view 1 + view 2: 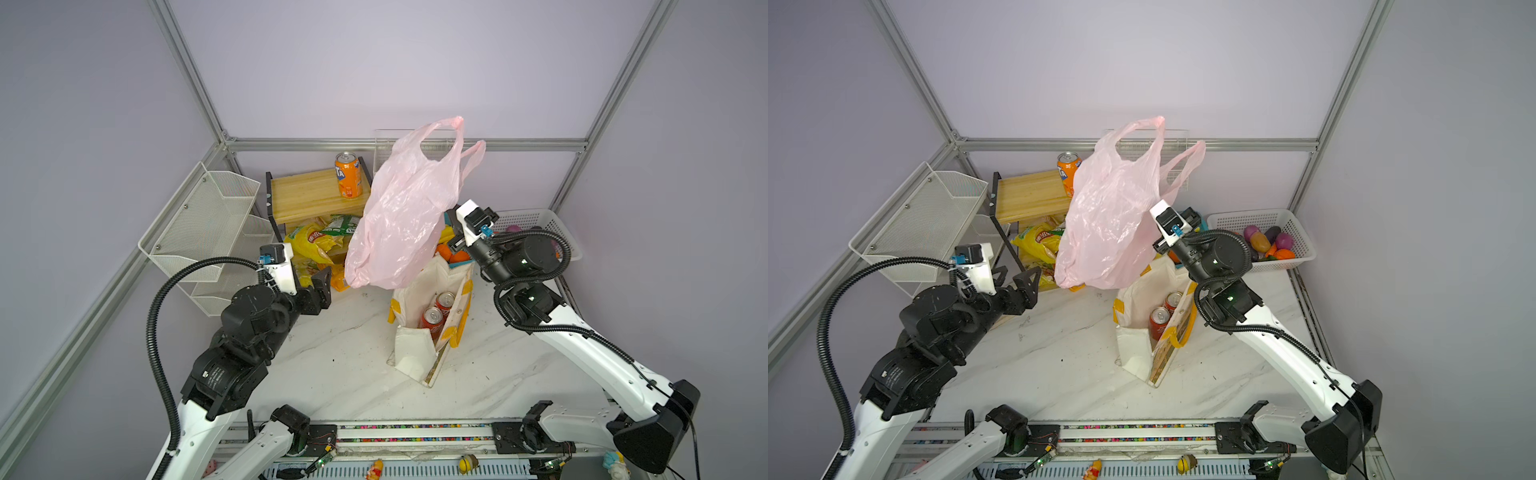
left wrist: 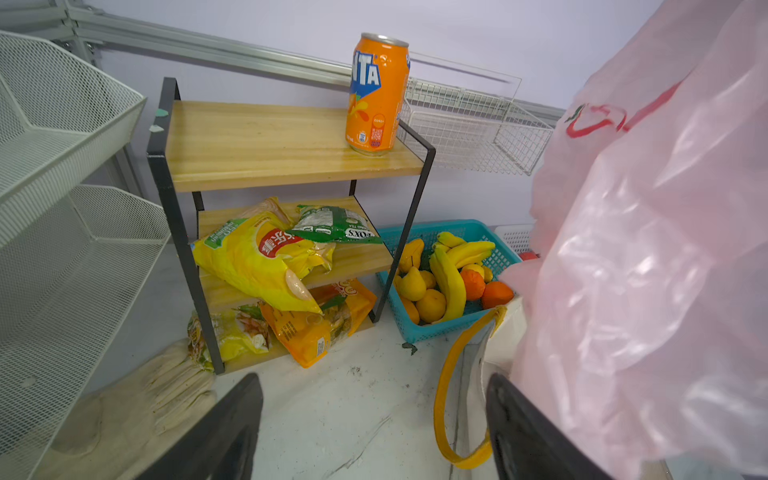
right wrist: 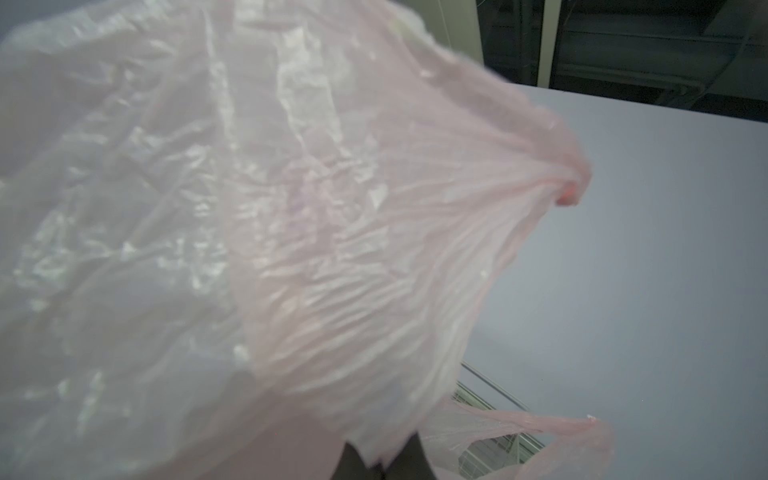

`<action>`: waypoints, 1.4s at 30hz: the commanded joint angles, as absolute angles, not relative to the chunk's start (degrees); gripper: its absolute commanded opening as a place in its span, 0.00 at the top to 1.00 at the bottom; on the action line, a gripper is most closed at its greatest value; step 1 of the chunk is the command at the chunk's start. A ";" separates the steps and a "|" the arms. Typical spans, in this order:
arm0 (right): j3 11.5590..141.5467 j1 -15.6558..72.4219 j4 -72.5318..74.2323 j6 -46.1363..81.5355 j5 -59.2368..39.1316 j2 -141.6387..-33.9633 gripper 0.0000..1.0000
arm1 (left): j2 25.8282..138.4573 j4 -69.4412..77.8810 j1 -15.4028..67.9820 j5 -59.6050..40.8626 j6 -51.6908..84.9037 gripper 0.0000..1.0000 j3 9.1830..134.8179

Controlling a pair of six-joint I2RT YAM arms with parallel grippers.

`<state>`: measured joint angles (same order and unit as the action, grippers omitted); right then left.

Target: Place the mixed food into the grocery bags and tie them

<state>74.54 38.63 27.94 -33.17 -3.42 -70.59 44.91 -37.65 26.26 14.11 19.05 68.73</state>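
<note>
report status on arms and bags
Left end effector open, empty. Right end effector shut on pink bag, held aloft. Two cola cans stand in white tote. Bag hangs over tote's far edge.

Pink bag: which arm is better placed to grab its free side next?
Probably left. The left gripper is open and empty, close beside the pink bag; the right gripper is shut on it, holding it up.

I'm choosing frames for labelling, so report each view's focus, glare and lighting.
Right wrist view: the pink bag fills most of the frame, soft and out of focus, with white glints on its creases. Left wrist view: the orange soda can and wooden shelf are sharp. Both top views: even light, no hard shadows, mild sheen on the bag.
</note>
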 commanded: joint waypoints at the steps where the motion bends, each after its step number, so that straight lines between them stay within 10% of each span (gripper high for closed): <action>1: 79.00 38.76 23.51 -33.54 7.32 -68.07 1.00 | 49.96 -30.94 26.10 5.29 24.08 0.18 64.08; 20: 77.23 38.49 18.20 -38.67 18.72 -62.89 1.00 | 85.21 -16.54 31.90 -10.90 23.77 0.33 72.15; 36: 75.28 38.36 15.79 -38.51 18.59 -60.95 1.00 | 87.02 -20.49 31.01 -11.26 19.11 0.98 74.16; 42: 74.88 38.35 15.21 -37.99 17.56 -61.03 1.00 | 81.84 -22.83 26.17 -14.49 18.98 1.00 70.19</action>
<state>75.46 38.54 15.05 -38.20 18.15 -61.82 86.89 -22.83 29.23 -12.86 20.32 70.85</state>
